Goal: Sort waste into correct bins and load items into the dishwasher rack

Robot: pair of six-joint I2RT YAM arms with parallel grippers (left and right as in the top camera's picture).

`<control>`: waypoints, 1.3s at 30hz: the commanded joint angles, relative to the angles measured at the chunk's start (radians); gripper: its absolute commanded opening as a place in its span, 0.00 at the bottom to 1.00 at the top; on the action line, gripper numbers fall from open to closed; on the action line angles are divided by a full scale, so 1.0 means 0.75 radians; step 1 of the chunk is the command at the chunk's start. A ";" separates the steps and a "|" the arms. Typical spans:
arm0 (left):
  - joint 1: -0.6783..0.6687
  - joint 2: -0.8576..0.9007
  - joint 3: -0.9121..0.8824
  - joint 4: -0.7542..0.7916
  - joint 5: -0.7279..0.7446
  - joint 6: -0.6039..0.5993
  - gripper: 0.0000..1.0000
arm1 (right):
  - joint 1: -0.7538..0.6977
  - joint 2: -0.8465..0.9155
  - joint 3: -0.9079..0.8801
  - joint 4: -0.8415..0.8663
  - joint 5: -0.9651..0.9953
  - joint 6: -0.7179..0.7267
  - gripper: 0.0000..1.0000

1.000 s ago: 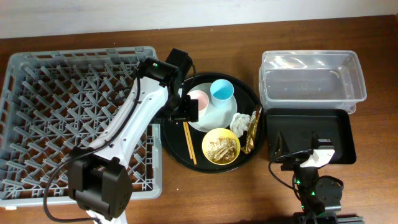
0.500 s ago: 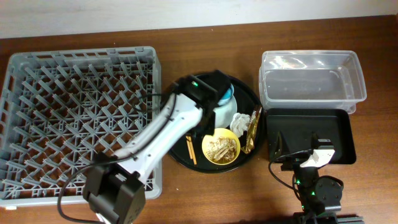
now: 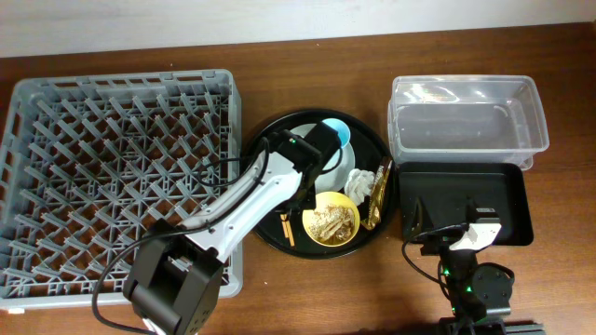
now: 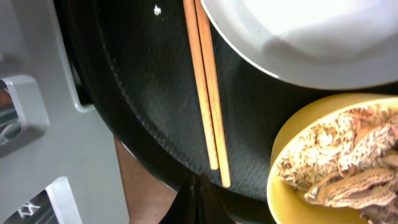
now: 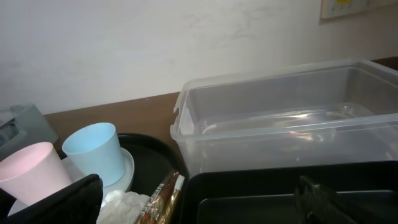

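My left gripper point(image 4: 198, 186) is shut with nothing in it, its tips over the round tray's near rim just short of the ends of the wooden chopsticks point(image 4: 205, 93). From overhead the left gripper point(image 3: 300, 195) sits beside the yellow bowl point(image 3: 331, 220) of beige food scraps point(image 4: 348, 155). The pale plate point(image 4: 298, 37) carries the blue cup point(image 3: 335, 132). The pink cup point(image 5: 31, 171) is hidden overhead by the arm. The white napkin point(image 3: 361, 181) and gold wrapper point(image 3: 380, 195) lie at the tray's right. My right gripper point(image 5: 199, 208) stands open over the black rectangular tray point(image 3: 503, 186).
The grey dishwasher rack point(image 3: 121, 177) fills the left side. The round black tray point(image 3: 265, 214) holds the dishes at centre. The clear tub point(image 3: 466, 116) stands at the back right, directly behind the black rectangular tray. Bare wooden table shows in front.
My left gripper has shut and swung from beside the pink cup across the plate, then down toward the near ends of the chopsticks. The right arm has not moved.
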 commanded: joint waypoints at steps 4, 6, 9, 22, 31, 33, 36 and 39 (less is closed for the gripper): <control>0.073 0.002 -0.076 0.086 0.139 -0.018 0.19 | -0.006 0.001 -0.006 -0.006 -0.008 -0.008 0.99; 0.085 0.002 -0.081 0.089 0.118 -0.018 0.18 | -0.006 0.001 -0.006 -0.006 -0.008 -0.008 0.99; 0.086 0.002 -0.081 0.101 0.072 -0.027 0.20 | -0.006 0.001 -0.006 -0.006 -0.008 -0.008 0.99; 0.086 0.018 -0.125 0.145 0.013 -0.075 0.40 | -0.006 0.001 -0.006 -0.006 -0.008 -0.008 0.99; 0.050 0.077 -0.154 0.231 -0.039 -0.076 0.39 | -0.006 0.001 -0.006 -0.006 -0.008 -0.008 0.99; 0.053 0.078 -0.165 0.237 -0.073 -0.076 0.32 | -0.006 0.001 -0.006 -0.006 -0.008 -0.008 0.99; 0.053 0.078 -0.171 0.242 -0.096 -0.076 0.27 | -0.006 0.001 -0.006 -0.006 -0.008 -0.008 0.99; 0.053 0.078 -0.181 0.257 -0.102 -0.075 0.28 | -0.006 0.001 -0.006 -0.006 -0.008 -0.008 0.99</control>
